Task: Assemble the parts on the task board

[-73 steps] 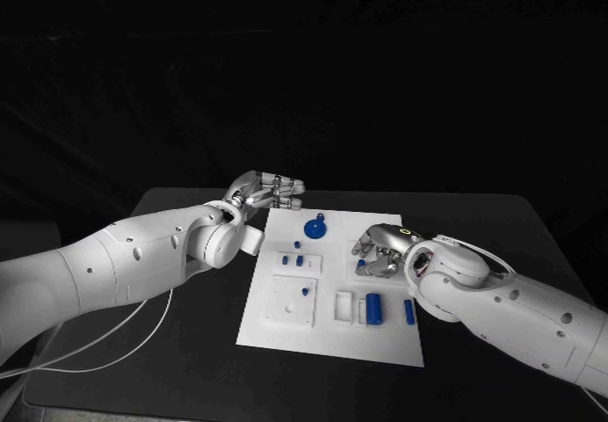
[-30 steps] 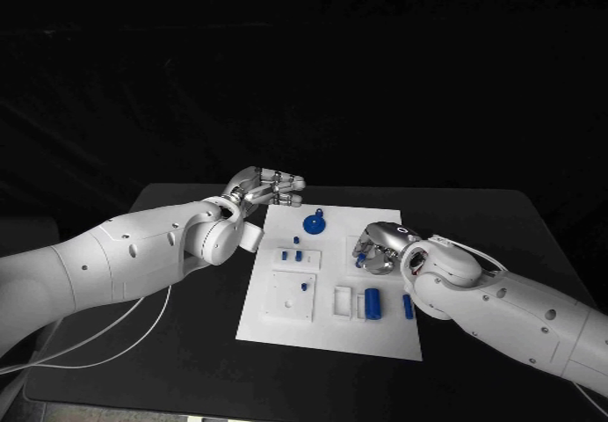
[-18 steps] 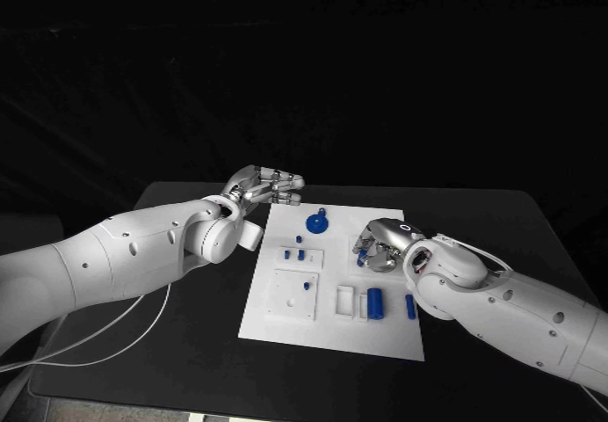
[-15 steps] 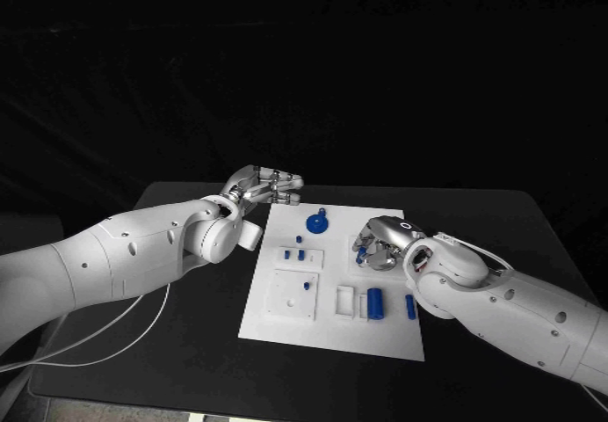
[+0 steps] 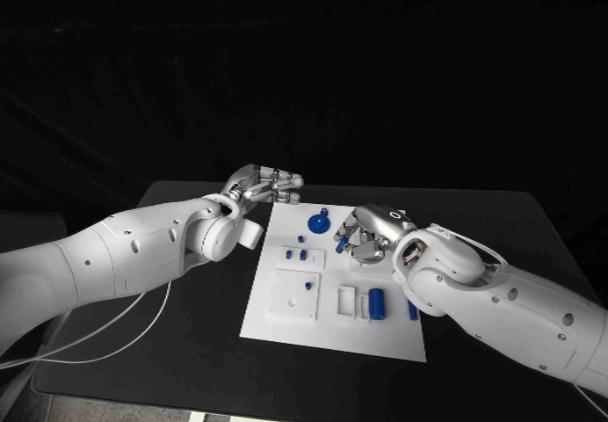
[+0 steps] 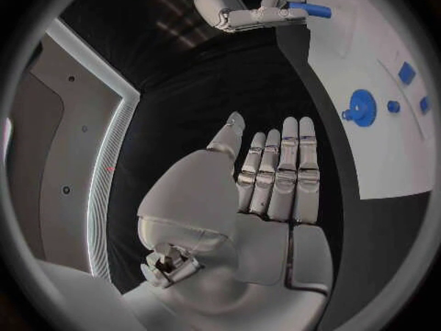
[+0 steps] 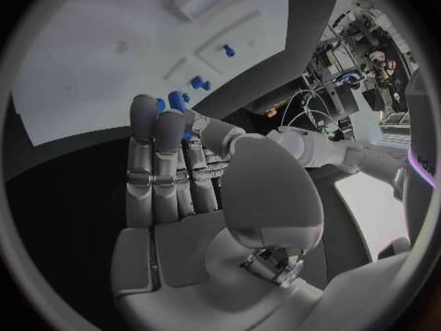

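The white task board lies in the middle of the black table. My right hand hovers over its far right part and pinches a small blue cylinder part at its fingertips; the left wrist view shows this hand and the part clearly. From the right wrist, the part peeks out past the fingers. My left hand floats off the board's far left corner with straight fingers, holding nothing. A blue round disc with a knob sits at the board's far edge.
On the board are four small blue pegs, a blue cylinder in a white holder and a slim blue piece at the right edge. A white block with holes stands mid-left. Black table surrounds the board.
My right hand has lifted off the board's right side and moved a little toward the far left, carrying the blue part. The left hand has hardly moved.
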Controlling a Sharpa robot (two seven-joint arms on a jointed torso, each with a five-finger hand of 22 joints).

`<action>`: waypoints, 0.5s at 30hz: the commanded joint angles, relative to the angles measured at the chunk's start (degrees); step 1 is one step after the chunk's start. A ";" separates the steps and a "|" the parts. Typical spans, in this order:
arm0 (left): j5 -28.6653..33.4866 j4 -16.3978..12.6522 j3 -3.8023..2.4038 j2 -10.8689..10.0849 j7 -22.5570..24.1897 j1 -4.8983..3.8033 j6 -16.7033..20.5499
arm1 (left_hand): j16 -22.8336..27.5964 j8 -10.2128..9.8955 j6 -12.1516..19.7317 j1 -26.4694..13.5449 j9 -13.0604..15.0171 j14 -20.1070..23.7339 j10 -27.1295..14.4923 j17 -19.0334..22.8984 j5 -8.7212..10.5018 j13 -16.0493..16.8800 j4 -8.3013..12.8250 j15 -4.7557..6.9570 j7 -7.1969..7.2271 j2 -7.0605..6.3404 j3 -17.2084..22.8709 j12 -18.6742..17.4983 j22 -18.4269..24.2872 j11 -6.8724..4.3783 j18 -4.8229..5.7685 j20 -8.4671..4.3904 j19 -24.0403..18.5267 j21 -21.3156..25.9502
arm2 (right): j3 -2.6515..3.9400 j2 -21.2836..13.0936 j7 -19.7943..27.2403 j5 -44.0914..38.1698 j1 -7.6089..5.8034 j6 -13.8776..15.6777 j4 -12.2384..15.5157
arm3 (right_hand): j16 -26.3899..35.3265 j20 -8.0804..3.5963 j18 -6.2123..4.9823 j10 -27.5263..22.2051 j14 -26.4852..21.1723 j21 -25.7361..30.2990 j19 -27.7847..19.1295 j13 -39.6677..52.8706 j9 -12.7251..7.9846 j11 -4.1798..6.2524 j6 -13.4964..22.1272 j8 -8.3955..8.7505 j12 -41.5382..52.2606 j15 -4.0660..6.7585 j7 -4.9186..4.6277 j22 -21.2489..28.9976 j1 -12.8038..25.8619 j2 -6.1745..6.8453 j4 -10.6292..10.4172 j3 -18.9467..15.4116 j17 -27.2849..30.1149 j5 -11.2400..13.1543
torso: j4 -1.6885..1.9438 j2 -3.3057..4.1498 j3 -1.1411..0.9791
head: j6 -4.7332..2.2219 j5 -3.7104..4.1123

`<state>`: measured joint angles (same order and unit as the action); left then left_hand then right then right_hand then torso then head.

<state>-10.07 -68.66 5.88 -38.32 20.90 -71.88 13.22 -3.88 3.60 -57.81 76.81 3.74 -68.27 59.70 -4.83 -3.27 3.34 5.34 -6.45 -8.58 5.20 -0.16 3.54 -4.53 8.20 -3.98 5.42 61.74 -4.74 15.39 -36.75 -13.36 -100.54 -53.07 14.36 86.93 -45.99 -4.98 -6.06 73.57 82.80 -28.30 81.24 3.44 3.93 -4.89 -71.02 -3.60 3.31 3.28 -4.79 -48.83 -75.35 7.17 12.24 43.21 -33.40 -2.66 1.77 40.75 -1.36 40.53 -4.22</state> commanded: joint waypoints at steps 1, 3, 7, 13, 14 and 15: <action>-0.08 0.15 -0.05 0.19 0.54 -0.04 -0.35 | 0.01 0.25 0.03 0.29 0.05 0.30 -0.09 0.02 0.19 0.01 0.03 -0.13 0.10 0.38 -0.30 0.25 0.05 0.27 0.46 0.26 0.10 0.17 | -0.43 1.30 1.54 -0.45 0.03 -0.62 0.57 | 0.13 -0.04 -1.17 4.56 -0.12 -0.07 -0.35 0.30 -0.03 3.19 -0.22 -0.04 0.15 0.38 0.01 -0.07 0.35 -0.56 0.10 0.17 -0.07 -0.33 | 0.02 -0.02 0.04 | 0.11 -0.55; -0.08 0.28 -0.05 0.38 0.59 -0.04 -0.39 | 0.01 0.25 0.03 0.29 0.05 0.30 -0.09 0.02 0.19 0.01 0.03 -0.13 0.10 0.38 -0.30 0.25 0.05 0.27 0.46 0.26 0.10 0.17 | -0.95 2.19 1.77 -0.51 0.03 -0.74 0.65 | 0.14 -0.04 -1.18 4.55 -0.14 -0.04 -0.35 0.31 -0.02 3.18 -0.22 -0.04 0.15 0.38 0.01 -0.14 0.38 -0.55 0.19 0.17 -0.08 -0.41 | 0.06 -0.02 0.05 | 0.07 -0.55; -0.07 0.46 -0.06 0.59 0.67 -0.05 -0.37 | 0.01 0.27 -0.06 0.33 0.05 0.31 -0.05 0.02 0.19 0.01 -0.11 -0.14 0.12 0.41 -0.41 0.25 0.05 0.25 0.48 0.25 0.10 0.18 | -2.37 3.71 2.17 -0.57 0.03 -1.03 0.59 | 0.15 -0.02 -1.19 4.54 -0.13 0.00 -0.35 0.31 -0.02 3.18 -0.22 -0.04 0.15 0.36 0.01 -0.19 0.45 -0.59 0.22 0.20 -0.08 -0.46 | 0.23 0.10 0.05 | 0.16 -0.67; 0.14 0.81 -0.06 0.79 0.72 -0.05 -0.26 | 0.01 0.22 0.02 0.35 0.04 0.30 -0.05 0.02 0.19 0.01 -0.10 -0.13 0.08 0.32 -0.47 0.25 0.05 0.26 0.48 0.25 0.11 0.18 | -4.65 5.56 2.61 -0.61 0.02 -1.33 0.26 | 0.21 -0.01 -1.23 4.49 -0.14 0.22 -0.31 0.31 -0.02 3.16 -0.17 -0.03 0.15 0.37 -0.01 -0.41 0.67 -0.75 0.46 0.20 -0.07 -0.50 | 0.34 0.05 0.10 | 0.25 -1.27; 0.16 0.83 -0.06 0.83 0.72 -0.05 -0.27 | 0.01 0.22 0.02 0.35 0.04 0.30 -0.05 0.02 0.19 0.01 -0.10 -0.13 0.08 0.32 -0.47 0.25 0.05 0.26 0.48 0.25 0.11 0.18 | -4.95 5.84 2.69 -0.64 0.02 -1.35 0.16 | 0.22 -0.01 -1.24 4.48 -0.14 0.25 -0.30 0.31 -0.02 3.15 -0.16 -0.03 0.15 0.38 -0.02 -0.43 0.68 -0.76 0.50 0.20 -0.07 -0.51 | 0.36 0.05 0.11 | 0.27 -1.30; 0.18 0.85 -0.06 0.87 0.74 -0.05 -0.28 | 0.01 0.22 0.02 0.35 0.04 0.30 -0.05 0.02 0.19 0.01 -0.10 -0.13 0.08 0.32 -0.47 0.25 0.05 0.26 0.48 0.25 0.11 0.18 | -5.25 6.12 2.77 -0.72 0.02 -1.35 0.04 | 0.22 -0.01 -1.24 4.48 -0.14 0.25 -0.30 0.31 -0.02 3.15 -0.16 -0.03 0.15 0.38 -0.02 -0.43 0.68 -0.76 0.50 0.20 -0.07 -0.51 | 0.35 0.06 0.09 | 0.29 -1.39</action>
<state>-10.03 -67.76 5.88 -37.64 20.94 -71.88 13.24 -3.88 3.60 -57.81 76.81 3.74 -68.27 59.70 -4.83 -3.27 3.34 5.19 -6.45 -8.58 5.20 -0.32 3.54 -4.54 8.20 -3.98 5.42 61.74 -4.74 10.18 -30.85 -11.81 -100.53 -53.05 13.93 87.08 -45.99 -4.97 -6.07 73.57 82.80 -28.30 81.25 3.44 3.90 -4.89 -71.01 -3.53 3.30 3.27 -4.79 -49.22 -74.85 6.69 12.50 43.41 -33.39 -2.89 2.04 40.81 -1.27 40.76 -5.39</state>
